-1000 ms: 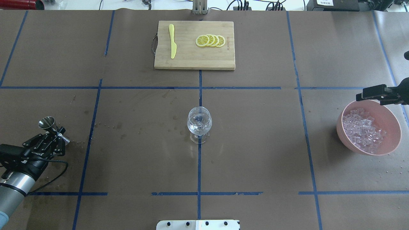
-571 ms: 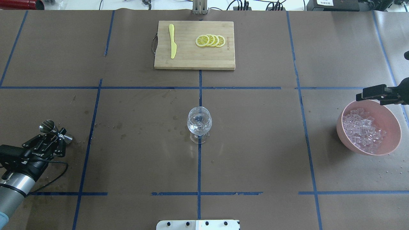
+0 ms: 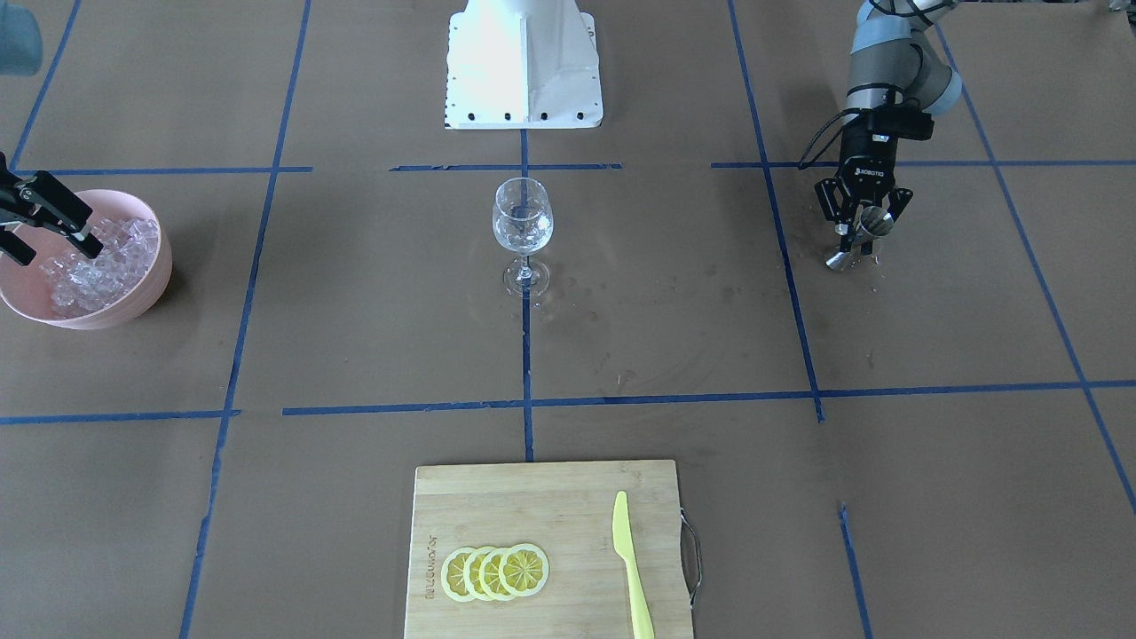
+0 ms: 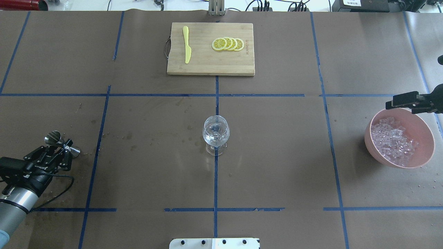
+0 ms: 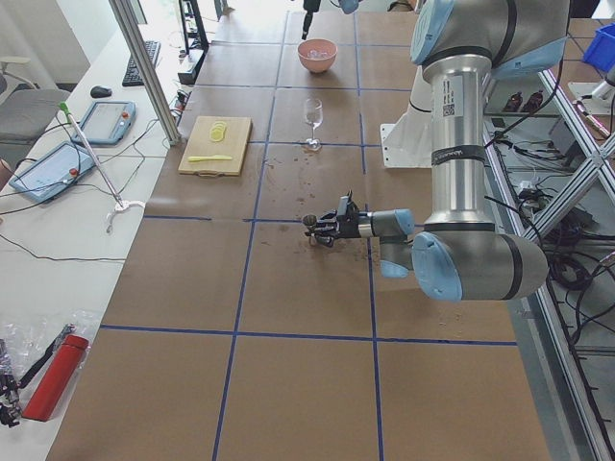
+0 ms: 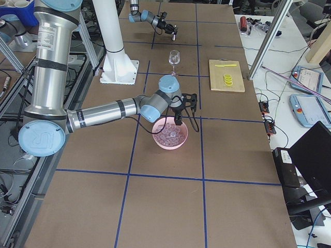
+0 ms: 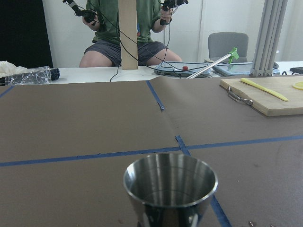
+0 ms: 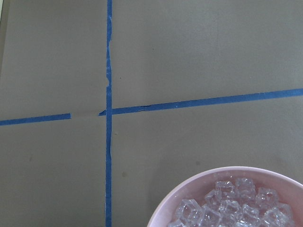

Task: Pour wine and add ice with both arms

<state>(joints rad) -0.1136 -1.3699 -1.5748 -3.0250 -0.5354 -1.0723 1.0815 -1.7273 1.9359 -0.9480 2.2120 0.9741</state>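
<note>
A clear wine glass (image 4: 215,133) stands at the table's middle, also in the front view (image 3: 522,222). It shows shine low in the bowl, and dark wet marks (image 3: 586,306) lie around it. My left gripper (image 4: 61,149) is opening around a steel jigger (image 4: 54,138) at the table's left, its lower end at the paper (image 3: 836,259). The jigger's cup is low in the left wrist view (image 7: 170,184). The ice (image 4: 394,140) is heaped in a pink bowl (image 4: 424,157). My right gripper (image 3: 58,248) is open and empty just above the bowl's rim.
A wooden cutting board (image 4: 210,65) at the far middle carries a yellow knife (image 4: 187,45) and lemon slices (image 4: 228,44). The white pedestal base (image 3: 522,62) stands on the robot's side. A seated person (image 7: 125,28) is beyond the far edge.
My left gripper has opened slightly around the jigger. The right gripper, the glass and the bowl have not moved.
</note>
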